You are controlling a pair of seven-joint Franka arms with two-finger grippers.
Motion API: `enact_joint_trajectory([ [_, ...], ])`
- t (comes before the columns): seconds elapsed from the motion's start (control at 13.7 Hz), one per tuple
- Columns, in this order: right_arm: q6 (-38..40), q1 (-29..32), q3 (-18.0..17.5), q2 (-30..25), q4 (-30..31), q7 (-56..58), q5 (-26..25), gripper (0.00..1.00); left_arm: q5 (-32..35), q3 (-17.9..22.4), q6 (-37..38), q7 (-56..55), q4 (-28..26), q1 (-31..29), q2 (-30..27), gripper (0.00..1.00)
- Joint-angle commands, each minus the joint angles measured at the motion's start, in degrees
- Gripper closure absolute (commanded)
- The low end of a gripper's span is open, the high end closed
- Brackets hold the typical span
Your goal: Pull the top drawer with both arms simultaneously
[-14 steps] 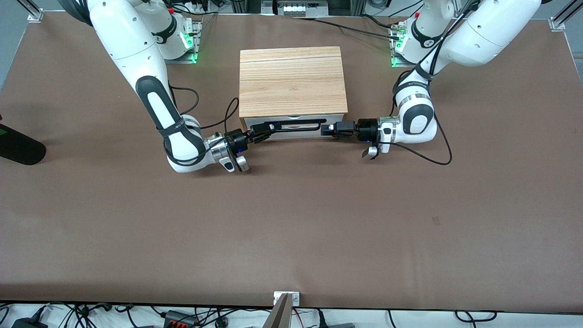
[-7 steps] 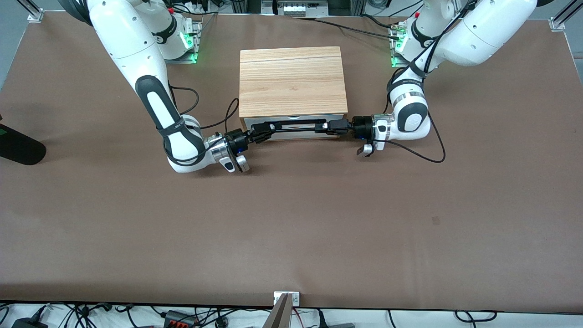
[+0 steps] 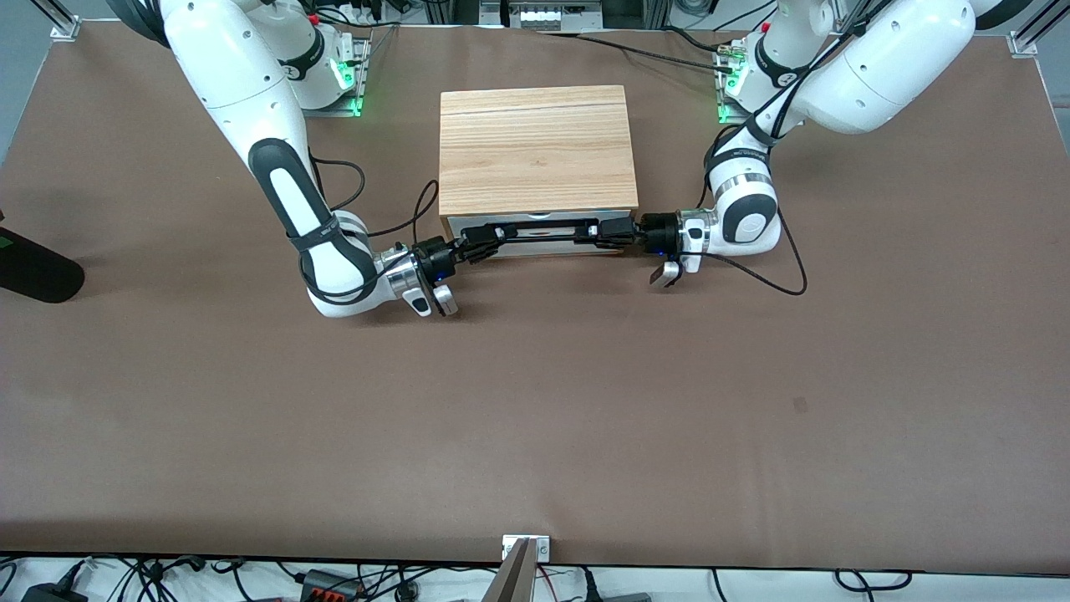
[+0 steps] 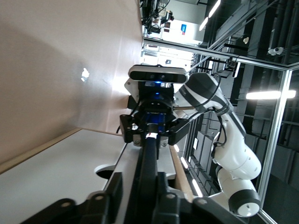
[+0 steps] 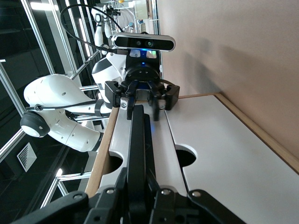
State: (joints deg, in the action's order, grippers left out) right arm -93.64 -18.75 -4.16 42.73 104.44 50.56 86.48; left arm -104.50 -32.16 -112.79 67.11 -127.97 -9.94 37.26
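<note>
The top drawer (image 3: 543,248) is the white front just under the cabinet's wood top, and it looks pushed in. Its long black bar handle (image 3: 543,235) runs across it. My right gripper (image 3: 483,241) is shut on the handle's end toward the right arm; its fingers (image 5: 122,179) press the bar (image 5: 137,149). My left gripper (image 3: 603,233) is round the handle's other end. In the left wrist view (image 4: 138,186) one finger (image 4: 161,184) lies against the bar (image 4: 148,163), while the other stands off with a gap. The drawer front shows beside the bar (image 4: 127,163) (image 5: 164,154).
The cabinet's wood-grain top board (image 3: 535,150) covers the drawers. A lower white drawer front (image 5: 224,154) with its own notch lies under the top one. A black object (image 3: 33,272) sits at the table edge at the right arm's end. Cables trail by both wrists.
My left arm has moved in toward the cabinet, and its gripper has slid over the handle's end. My right arm and the drawer have not moved.
</note>
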Motion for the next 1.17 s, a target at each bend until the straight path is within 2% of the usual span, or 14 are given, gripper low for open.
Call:
enact_joint_trajectory([
  [0.0,0.7,-0.1,-0.1,-0.7,0.1,-0.7,1.1,0.97,-1.4,-0.8,-0.4,1.8,-0.4,-0.3,-0.1,0.68],
  [0.22,0.7,-0.1,-0.1,-0.7,0.1,-0.8,1.2,0.97,-1.4,-0.8,-0.4,1.8,-0.4,-0.3,-0.3,0.68],
  [0.44,0.7,-0.1,-0.1,-0.7,0.1,-0.8,1.2,0.97,-1.2,-0.8,-0.3,2.1,-0.1,-0.3,-0.9,0.75],
  [0.8,0.6,-0.1,-0.1,-0.5,-0.2,-0.8,1.2,0.97,-0.5,-1.4,-0.5,2.1,1.0,-0.3,-1.7,0.79],
  [1.1,0.6,-0.1,-0.1,0.2,-0.7,-0.7,1.2,0.97,-0.5,-1.4,-0.5,2.1,1.0,-0.3,-1.8,0.79],
])
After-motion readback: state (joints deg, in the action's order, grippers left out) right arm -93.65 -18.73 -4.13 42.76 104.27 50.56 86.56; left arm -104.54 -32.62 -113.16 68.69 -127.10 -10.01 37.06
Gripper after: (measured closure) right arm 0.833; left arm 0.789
